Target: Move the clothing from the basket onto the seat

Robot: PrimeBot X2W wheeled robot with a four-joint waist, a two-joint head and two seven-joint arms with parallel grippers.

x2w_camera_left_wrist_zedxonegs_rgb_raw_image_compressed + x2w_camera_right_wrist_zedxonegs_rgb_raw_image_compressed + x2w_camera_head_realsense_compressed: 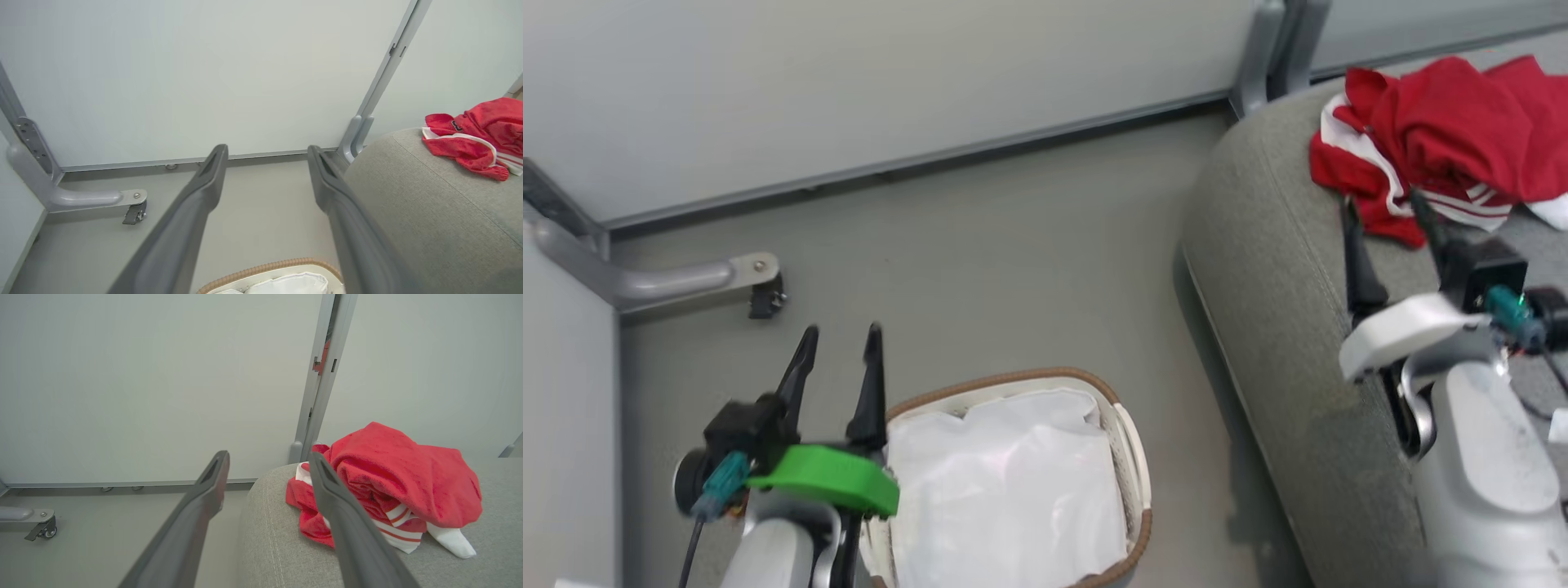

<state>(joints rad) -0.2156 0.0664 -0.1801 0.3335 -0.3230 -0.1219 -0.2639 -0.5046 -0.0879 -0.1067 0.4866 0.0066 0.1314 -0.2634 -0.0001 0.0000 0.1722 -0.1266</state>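
White fabric liner (1013,482) lies in the basket (1013,379).

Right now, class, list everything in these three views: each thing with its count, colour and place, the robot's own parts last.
clothing: one heap, garment count unclear, red with white stripes, on the seat near its rounded corner
seat: one, grey woven fabric, at the right
basket: one, white with a brown woven rim, on the floor left of the seat
liner: one, white, lining the basket
floor: one, smooth grey, under the basket
wall panels: several, pale, behind the floor
post: one, grey metal, between panels
caster foot: one, grey metal, on the floor at the left
left hand: one, dark fingers, open, beside the basket
right hand: one, dark fingers, open, over the seat at the clothing's near edge
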